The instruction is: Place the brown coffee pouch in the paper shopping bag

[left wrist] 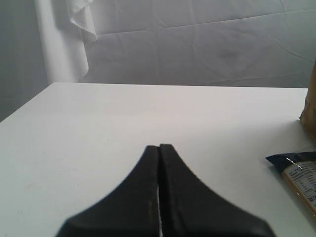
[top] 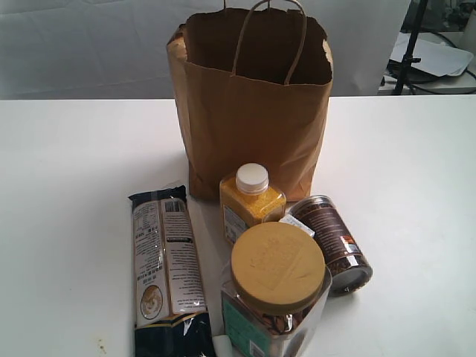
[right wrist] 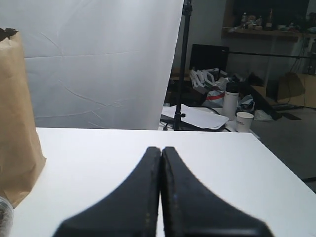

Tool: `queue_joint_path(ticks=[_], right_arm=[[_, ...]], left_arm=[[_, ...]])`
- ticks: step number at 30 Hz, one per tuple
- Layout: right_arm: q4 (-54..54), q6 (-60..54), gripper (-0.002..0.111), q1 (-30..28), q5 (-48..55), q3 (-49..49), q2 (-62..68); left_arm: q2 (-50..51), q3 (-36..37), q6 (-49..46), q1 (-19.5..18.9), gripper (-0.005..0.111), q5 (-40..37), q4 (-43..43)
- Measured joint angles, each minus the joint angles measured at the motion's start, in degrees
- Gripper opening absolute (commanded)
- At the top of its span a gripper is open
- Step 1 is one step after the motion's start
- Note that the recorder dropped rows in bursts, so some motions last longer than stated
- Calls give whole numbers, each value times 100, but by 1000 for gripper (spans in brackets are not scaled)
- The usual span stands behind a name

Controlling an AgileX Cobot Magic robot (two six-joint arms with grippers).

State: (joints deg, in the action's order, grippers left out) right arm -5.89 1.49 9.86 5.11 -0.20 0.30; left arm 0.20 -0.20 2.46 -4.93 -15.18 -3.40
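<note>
Left end effector (left wrist: 159, 148): both black fingers pressed together along their length, with nothing held between them; it hangs over a bare part of the white worktop (top: 67, 186).
Right end effector (right wrist: 161, 148): fingers likewise closed tip to tip and gripping nothing, above bare worktop, with the bag off to one side.
Paper shopping bag (top: 253, 126): tall brown kraft bag standing upright toward the back of the worktop, mouth open, one twisted loop handle arching above the rim. The top corners look slightly torn. What is inside cannot be seen.
Brown coffee pouch: not visible in any view, so its place cannot be told.
Yellow bottle (top: 251, 199): small bottle of yellow contents with a white cap, upright just in front of the bag.
Clear jar (top: 277, 268): wide mustard-yellow lid and green label, upright, nearest the camera, just in front of the bottle.
Dark can (top: 335, 238): cylinder with a brown label, lying on its side to the right of the jar and close to it.
Long packet (top: 165, 268): dark-blue wrapper with a pale printed panel, lying flat to the left of the jar and running from near the bag toward the camera.
Backdrop (top: 89, 44): creased white cloth behind the worktop.
</note>
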Motion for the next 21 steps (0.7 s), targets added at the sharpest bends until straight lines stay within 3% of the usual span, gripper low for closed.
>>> queue_joint_path(ticks=[21], right_arm=[[0,0,0,215,0,0,0]], left_arm=[[0,0,0,0,0,0,0]])
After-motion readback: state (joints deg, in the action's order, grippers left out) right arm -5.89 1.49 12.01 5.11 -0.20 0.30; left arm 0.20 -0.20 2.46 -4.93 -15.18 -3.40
